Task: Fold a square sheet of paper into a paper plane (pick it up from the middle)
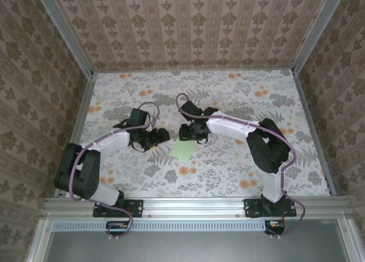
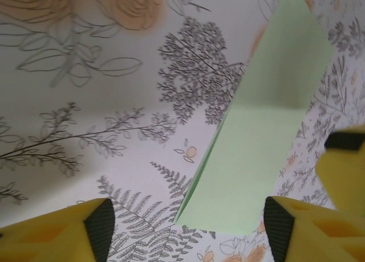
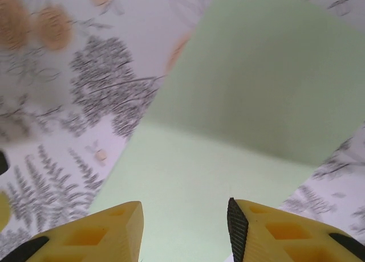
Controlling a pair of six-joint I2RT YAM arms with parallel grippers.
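The pale green sheet of paper point(image 1: 183, 152) lies folded on the floral table, in front of both grippers. In the left wrist view the paper point(image 2: 259, 136) is a long strip with a doubled left edge and a shadow's edge across it. Its near end lies between the fingers of my open left gripper point(image 2: 188, 230), closer to the right finger point(image 2: 282, 228). My right gripper point(image 3: 185, 228) is open just above the paper point(image 3: 188, 176). Beyond the shadow's edge, the far part of the sheet looks shaded and lies flat. From above, the left gripper point(image 1: 157, 138) and right gripper point(image 1: 193, 134) stand close together.
The floral tablecloth point(image 1: 228, 165) covers the table. Metal rails and patterned walls point(image 1: 188, 28) enclose it on three sides. A yellow finger point(image 2: 348, 171) of the other gripper shows at the right edge of the left wrist view.
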